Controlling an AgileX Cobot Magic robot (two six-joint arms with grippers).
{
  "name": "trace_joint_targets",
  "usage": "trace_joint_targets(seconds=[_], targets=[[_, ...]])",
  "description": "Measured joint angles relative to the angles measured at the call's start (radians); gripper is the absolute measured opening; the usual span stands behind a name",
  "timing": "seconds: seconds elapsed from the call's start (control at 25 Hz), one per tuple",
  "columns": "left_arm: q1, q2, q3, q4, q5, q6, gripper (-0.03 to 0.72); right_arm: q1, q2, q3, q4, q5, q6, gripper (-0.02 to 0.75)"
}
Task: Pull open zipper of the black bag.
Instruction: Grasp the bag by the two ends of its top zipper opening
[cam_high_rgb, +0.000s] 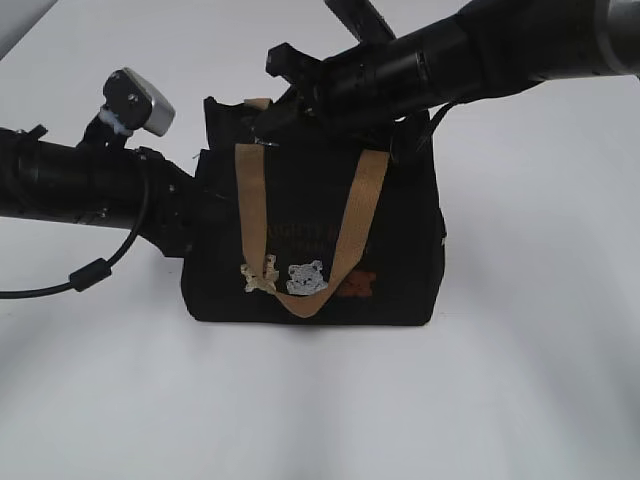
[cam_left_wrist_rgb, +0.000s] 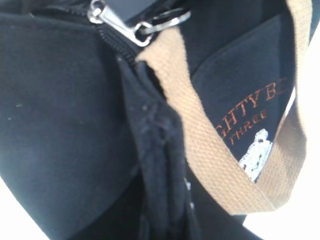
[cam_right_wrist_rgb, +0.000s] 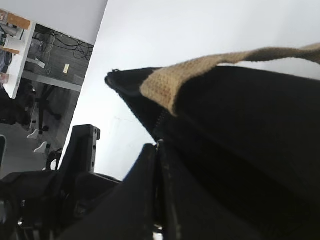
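Note:
The black bag (cam_high_rgb: 400, 250) stands upright on the white table, its tan handle (cam_high_rgb: 360, 215) hanging over the front with the bear patches. The zipper (cam_left_wrist_rgb: 112, 37) runs along the top edge. Its silver pull (cam_left_wrist_rgb: 117, 24) and ring (cam_left_wrist_rgb: 167, 20) lie by the handle. My right gripper (cam_high_rgb: 268, 128) reaches across to that spot. Its fingers are pressed together (cam_right_wrist_rgb: 159, 150) at the zip line (cam_right_wrist_rgb: 161, 122), with a metal glint at their tip. My left gripper (cam_high_rgb: 200, 205) is closed on a fold of the bag's left side; its fingers are hidden in the left wrist view.
The bag rests on a white table (cam_high_rgb: 540, 380). A black cable (cam_high_rgb: 90, 272) loops under the left arm, and the left wrist camera (cam_high_rgb: 140, 100) stands above it. The right arm (cam_high_rgb: 480, 55) crosses over the bag's top. Left arm hardware (cam_right_wrist_rgb: 75, 165) sits beside the bag's end.

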Motion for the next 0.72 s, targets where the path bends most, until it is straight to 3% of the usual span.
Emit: trace_joint_targets(seconds=[0.2,0.52,0.72], targets=[[-0.001,0.000,0.000,-0.003,0.021,0.000,0.064,-0.085,-0.028,0.000,-0.033,0.159,0.030,-0.001],[-0.001,0.000,0.000,-0.003,0.017,0.003,0.064,-0.261,-0.132,0.009,-0.269,0.299,0.128,-0.001],[-0.001,0.000,0.000,-0.003,0.012,0.003,0.064,-0.316,-0.159,0.009,-0.380,0.344,0.173,-0.001]])
